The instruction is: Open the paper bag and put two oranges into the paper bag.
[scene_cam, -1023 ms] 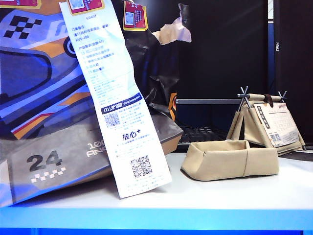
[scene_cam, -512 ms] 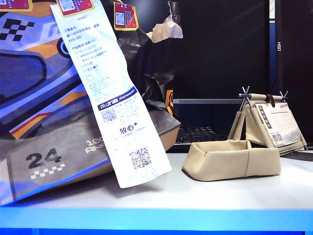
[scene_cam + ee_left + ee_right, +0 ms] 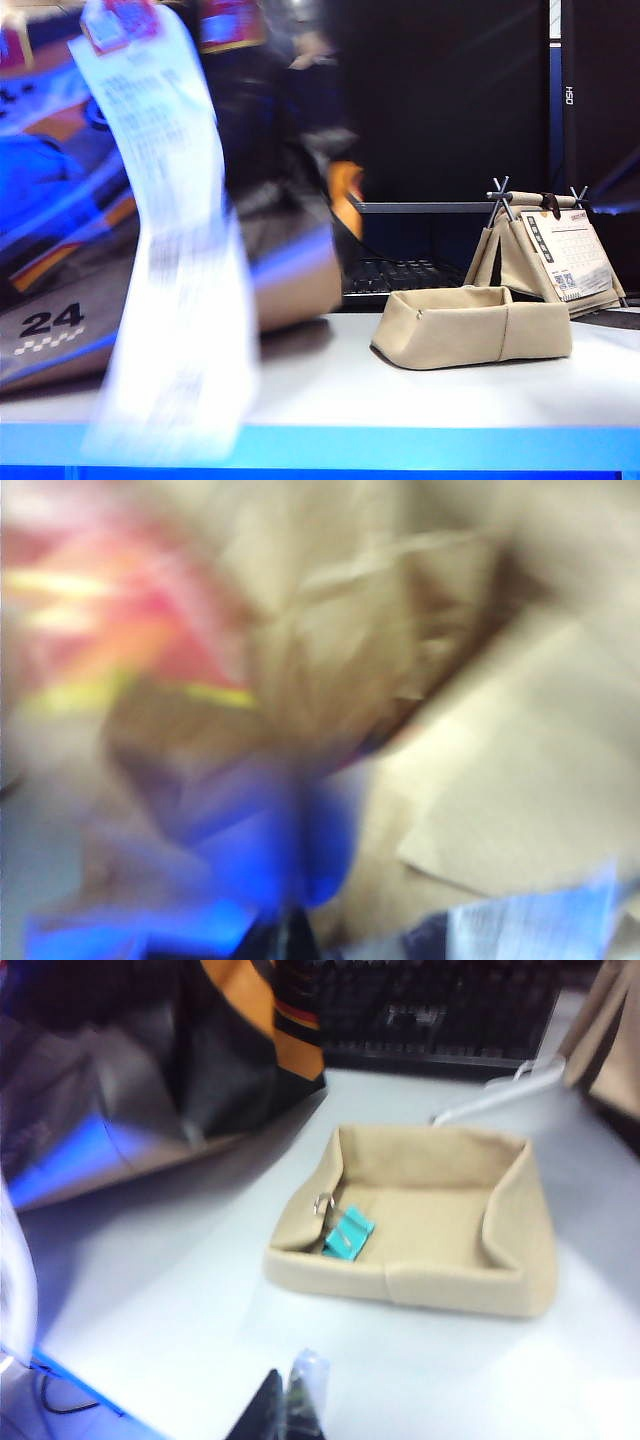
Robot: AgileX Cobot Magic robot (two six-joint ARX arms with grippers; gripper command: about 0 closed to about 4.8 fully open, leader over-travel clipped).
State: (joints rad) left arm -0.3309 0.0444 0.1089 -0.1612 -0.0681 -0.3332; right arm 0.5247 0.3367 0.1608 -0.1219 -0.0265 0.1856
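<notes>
The paper bag [image 3: 150, 230] and its receipt [image 3: 165, 280] are smearing into blur, running off the exterior view's edge; my left gripper [image 3: 285, 940] and right gripper [image 3: 285, 1405] are showing only as cropped tips; I am seeing no oranges.

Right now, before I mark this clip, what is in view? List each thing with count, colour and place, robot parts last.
paper bag: one, brown with blue, grey and orange print and "24", left of the table, motion-blurred.
receipt: one, white, long, hanging down the bag's front, blurred.
fabric tray: one, beige, low, on the table right of the bag.
binder clip: one, teal, inside the tray near one wall.
calendar stand: one, beige, tent-shaped, behind the tray at far right.
table: one, white top with blue front edge.
oranges: none visible in any view.
left gripper: one, dark, shut, close against the bag, blurred.
right gripper: one, dark, shut, above the table near the tray.
</notes>
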